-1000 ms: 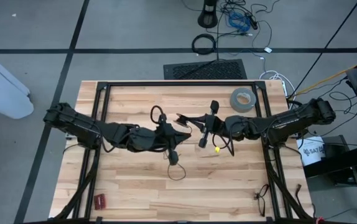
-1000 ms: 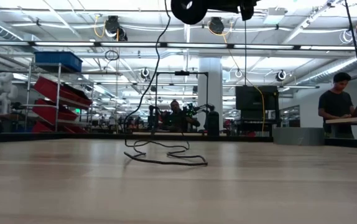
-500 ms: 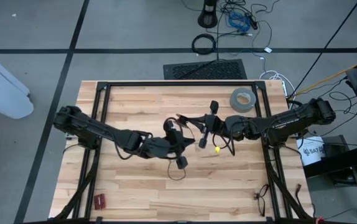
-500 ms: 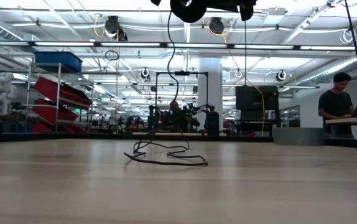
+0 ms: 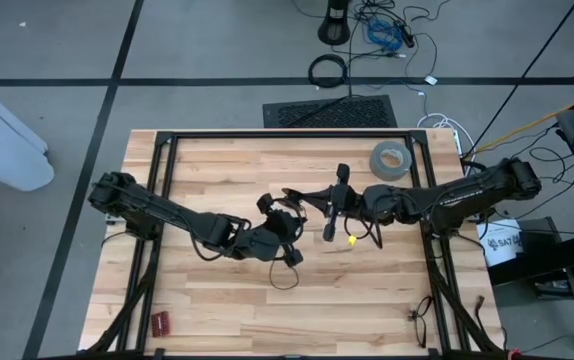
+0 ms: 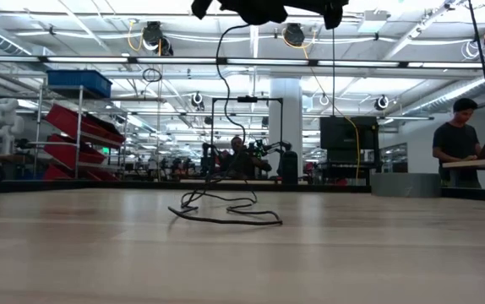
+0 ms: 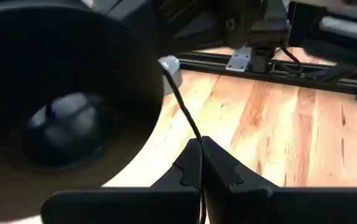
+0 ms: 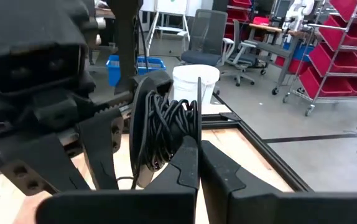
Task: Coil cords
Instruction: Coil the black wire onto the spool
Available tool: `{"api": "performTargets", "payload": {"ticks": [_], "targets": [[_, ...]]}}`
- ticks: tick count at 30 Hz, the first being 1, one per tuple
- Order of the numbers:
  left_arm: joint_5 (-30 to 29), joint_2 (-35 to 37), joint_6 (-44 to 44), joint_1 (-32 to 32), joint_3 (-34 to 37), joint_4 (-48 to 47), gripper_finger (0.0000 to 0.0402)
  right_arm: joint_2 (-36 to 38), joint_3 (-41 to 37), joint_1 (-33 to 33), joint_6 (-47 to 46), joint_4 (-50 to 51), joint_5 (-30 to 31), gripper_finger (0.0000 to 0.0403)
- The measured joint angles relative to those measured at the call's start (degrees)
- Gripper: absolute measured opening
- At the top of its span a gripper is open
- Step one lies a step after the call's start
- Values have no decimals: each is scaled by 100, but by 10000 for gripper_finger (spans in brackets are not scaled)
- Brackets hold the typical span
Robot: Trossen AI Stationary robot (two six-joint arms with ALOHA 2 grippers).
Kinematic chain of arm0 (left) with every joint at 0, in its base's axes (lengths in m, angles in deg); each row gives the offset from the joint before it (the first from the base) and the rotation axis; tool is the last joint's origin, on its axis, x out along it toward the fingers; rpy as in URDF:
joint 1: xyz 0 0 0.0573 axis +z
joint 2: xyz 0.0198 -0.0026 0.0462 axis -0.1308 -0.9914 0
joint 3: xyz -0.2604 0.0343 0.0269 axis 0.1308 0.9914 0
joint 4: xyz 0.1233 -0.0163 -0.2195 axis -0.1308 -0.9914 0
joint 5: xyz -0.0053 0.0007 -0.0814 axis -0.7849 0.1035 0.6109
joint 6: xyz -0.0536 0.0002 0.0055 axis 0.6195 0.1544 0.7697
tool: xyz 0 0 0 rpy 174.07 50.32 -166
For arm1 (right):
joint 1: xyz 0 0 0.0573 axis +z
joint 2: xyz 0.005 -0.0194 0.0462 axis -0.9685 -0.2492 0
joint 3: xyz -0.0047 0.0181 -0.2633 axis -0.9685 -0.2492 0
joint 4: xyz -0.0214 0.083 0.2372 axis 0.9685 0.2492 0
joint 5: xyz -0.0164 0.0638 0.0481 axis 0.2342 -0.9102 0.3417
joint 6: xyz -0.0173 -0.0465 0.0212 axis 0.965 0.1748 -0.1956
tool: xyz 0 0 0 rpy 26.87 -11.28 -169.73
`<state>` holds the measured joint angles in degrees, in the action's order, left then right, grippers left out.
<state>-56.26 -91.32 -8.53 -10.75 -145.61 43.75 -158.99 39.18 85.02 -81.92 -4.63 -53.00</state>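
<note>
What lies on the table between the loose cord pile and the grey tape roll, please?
In the high view, between the cord pile and the tape roll, both shut grippers, left and right, meet above the wood, with a small yellow piece nearby.

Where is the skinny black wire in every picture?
High view: the wire makes a small loop on the table, right beside the left hand.
Low view: the wire hangs down into a tangle in the middle of the tabletop.
Left wrist view: the wire is pinched in the shut left hand.
Right wrist view: the wire is a wound bundle at the shut right hand.
Shared landmark: the wooden table.
</note>
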Motion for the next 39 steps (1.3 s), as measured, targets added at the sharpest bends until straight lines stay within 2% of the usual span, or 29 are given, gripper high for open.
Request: {"api": "performTargets", "payload": {"ticks": [5, 16, 21, 28, 35, 39], "targets": [[26, 0, 35, -84, 0, -32, 18, 120, 0, 0, -167, 149, -211, 0], [54, 0, 35, -452, 2, -72, 111, 380, 0, 44, -442, 495, -441, 0], [33, 0, 273, -570, 6, -383, 117, 549, 0, 170, -524, 572, -440, 0], [-83, 0, 743, -680, 282, -346, 118, 763, 0, 347, -518, 551, -439, 0], [-141, -2, 939, -817, 579, 114, 118, 900, -1, 472, -504, 543, -450, 0], [101, -2, 578, -1109, 579, 664, 118, 948, 0, 494, -403, 515, -912, 0]]}}
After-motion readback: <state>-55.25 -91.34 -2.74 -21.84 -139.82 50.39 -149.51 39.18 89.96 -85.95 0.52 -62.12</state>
